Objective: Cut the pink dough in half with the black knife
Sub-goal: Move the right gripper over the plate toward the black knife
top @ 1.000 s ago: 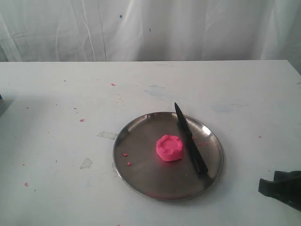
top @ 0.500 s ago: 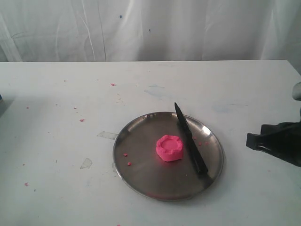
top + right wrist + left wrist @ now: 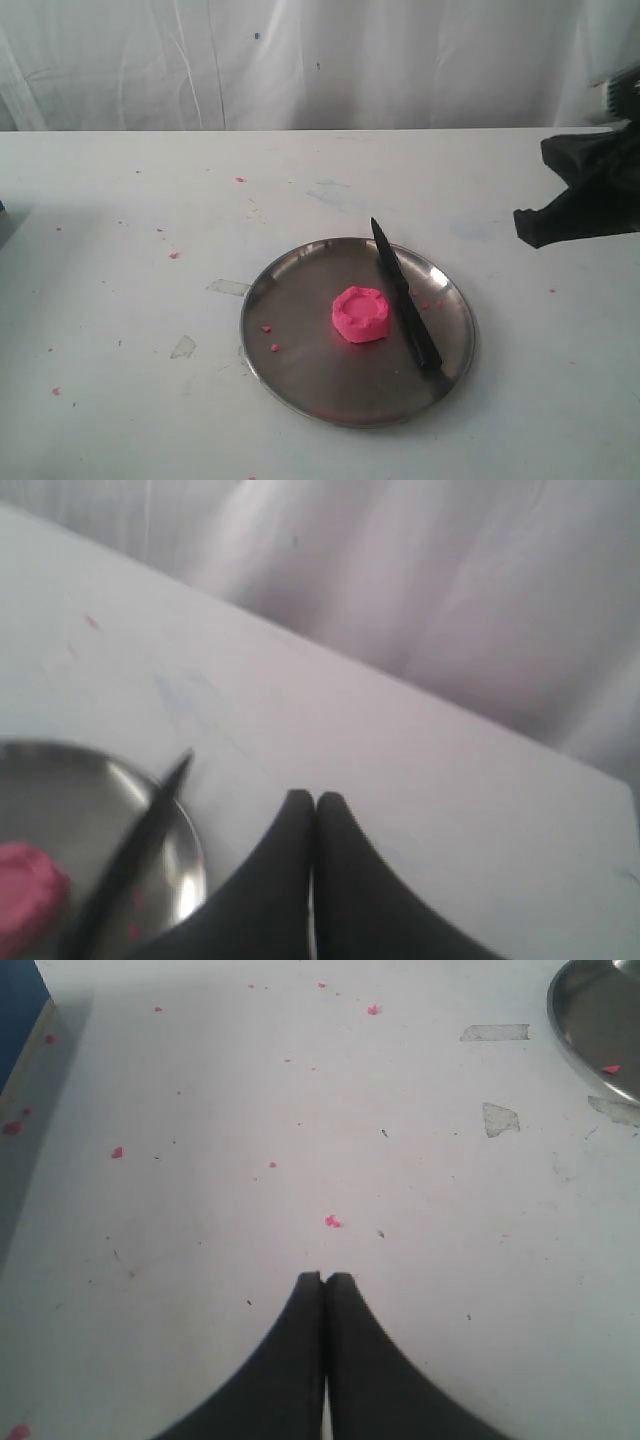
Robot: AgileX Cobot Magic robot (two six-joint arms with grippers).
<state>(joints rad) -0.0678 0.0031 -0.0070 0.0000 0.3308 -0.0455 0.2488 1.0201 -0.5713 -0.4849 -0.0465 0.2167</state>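
Showing: one white table (image 3: 120,300) with one steel plate (image 3: 300,380) near its middle, seen in the exterior view.
Pink dough (image 3: 361,314): one piece, a whole round puck with a dented top, lying near the middle of the plate; also seen blurred in the right wrist view (image 3: 28,892).
Black knife (image 3: 404,296): one, lying flat on the plate just to the right of the dough, apart from it, tip resting at the far rim and handle toward the near right rim; nothing holds it.
Crumbs (image 3: 270,337): two small pink bits on the plate left of the dough; more scattered over the table.
Marks: two pale patches (image 3: 229,287) on the table left of the plate.
Backdrop: one white curtain (image 3: 300,60) behind the table.
Right gripper (image 3: 314,800): jaws pressed together, holding nothing; raised at the right edge of the scene (image 3: 570,205), well apart from the knife.
Left gripper (image 3: 325,1280): jaws pressed together, holding nothing, above bare table with the plate rim (image 3: 575,1040) off to one side.
Obstructions: nothing covers the dough or the knife.
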